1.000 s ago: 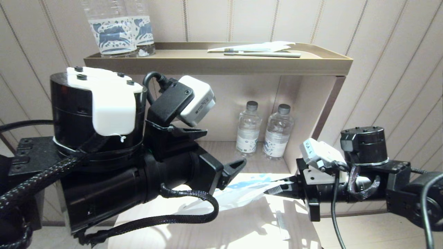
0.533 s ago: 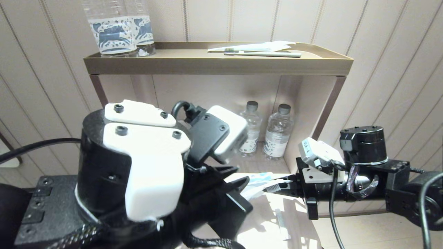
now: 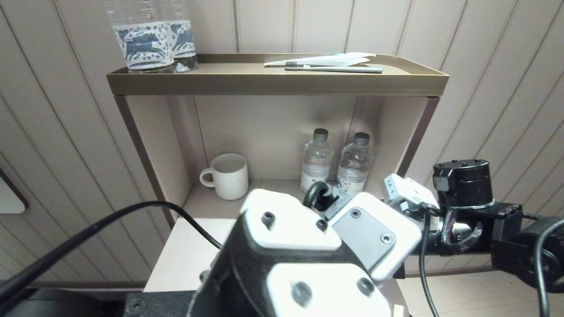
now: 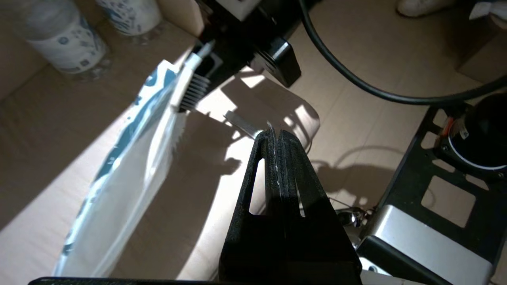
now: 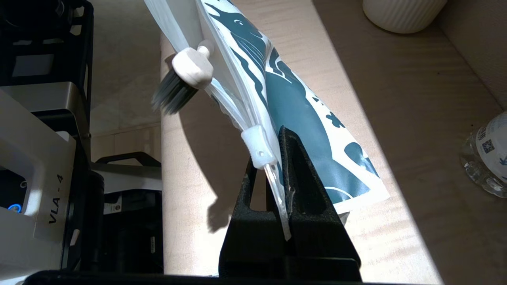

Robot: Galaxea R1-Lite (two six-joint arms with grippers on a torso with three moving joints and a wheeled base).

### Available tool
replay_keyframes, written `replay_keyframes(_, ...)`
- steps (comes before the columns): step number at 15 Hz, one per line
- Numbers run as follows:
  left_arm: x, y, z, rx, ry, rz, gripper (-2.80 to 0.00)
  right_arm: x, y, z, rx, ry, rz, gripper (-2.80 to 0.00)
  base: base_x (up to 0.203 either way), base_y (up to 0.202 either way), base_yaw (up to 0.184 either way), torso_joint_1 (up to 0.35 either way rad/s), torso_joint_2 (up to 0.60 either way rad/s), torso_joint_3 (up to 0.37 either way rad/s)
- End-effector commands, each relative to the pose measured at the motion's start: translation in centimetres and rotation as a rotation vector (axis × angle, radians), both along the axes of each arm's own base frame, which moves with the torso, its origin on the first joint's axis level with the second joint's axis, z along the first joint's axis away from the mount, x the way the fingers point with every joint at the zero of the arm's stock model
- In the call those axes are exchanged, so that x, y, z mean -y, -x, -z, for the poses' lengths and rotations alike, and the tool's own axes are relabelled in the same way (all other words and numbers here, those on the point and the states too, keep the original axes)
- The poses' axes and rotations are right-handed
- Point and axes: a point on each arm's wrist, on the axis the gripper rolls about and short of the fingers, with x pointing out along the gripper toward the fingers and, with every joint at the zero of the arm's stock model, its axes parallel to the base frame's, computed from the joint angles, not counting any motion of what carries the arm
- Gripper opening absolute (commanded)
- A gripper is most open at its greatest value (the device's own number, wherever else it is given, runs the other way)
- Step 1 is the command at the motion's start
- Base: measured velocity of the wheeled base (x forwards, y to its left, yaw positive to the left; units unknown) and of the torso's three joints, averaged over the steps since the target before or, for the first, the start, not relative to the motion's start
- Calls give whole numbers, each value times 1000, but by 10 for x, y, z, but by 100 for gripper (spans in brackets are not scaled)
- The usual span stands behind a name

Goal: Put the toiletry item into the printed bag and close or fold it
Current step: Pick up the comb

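White mug (image 3: 227, 175) and two water bottles (image 3: 337, 165) behind; right gripper (image 5: 282, 158) clamping printed bag (image 5: 293, 114), left gripper (image 4: 276, 136) closed, empty.

Your left arm's black-and-white wrist housing (image 3: 317, 259) fills the foreground, hiding the tabletop; behind it, a white ribbed mug (image 3: 227, 176) and two clear water bottles (image 3: 337, 165) stand in the shelf's cubby.

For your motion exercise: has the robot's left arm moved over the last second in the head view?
Yes. The left arm has swung rightward and down, uncovering the mug on the shelf.
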Motion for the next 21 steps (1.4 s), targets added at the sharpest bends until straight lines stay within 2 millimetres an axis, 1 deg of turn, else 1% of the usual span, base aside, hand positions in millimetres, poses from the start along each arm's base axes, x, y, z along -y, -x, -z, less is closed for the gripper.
replay_keyframes(1, 14, -2, 20, -20, -56, 7, -280, 0, 0, -1, 8, -3, -6, -280, 0, 0, 0, 0, 0, 0)
replay_keyframes(2, 20, -3, 28, -29, -74, 5, -280, 0, 0, 0, 6, -2, -6, -280, 0, 0, 0, 0, 0, 0)
replay_keyframes(4, 29, -8, 34, -32, -72, -4, -280, -1, 0, 0, 6, -2, -7, -280, 0, 0, 0, 0, 0, 0)
replay_keyframes(5, 31, -13, 33, -22, -52, -23, -280, -1, 0, 0, 6, -2, -7, -280, 0, 0, 0, 0, 0, 0)
replay_keyframes(9, 26, -37, 11, 5, 16, -91, -280, -1, 1, 2, -1, 0, -10, -280, 0, 0, 0, 0, 0, 0)
replay_keyframes(11, 23, -46, 11, 7, 16, -112, -280, -1, 1, 2, -4, 1, -10, -280, 0, 0, 0, 0, 0, 0)
replay_keyframes(17, 19, -58, 13, 7, 16, -146, -280, -1, 2, 2, -7, 3, -11, -280, 0, 0, 0, 0, 0, 0)
replay_keyframes(21, 18, -65, -2, 23, 57, -165, -280, -1, 2, 2, -7, 3, -12, -280, 0, 0, 0, 0, 0, 0)
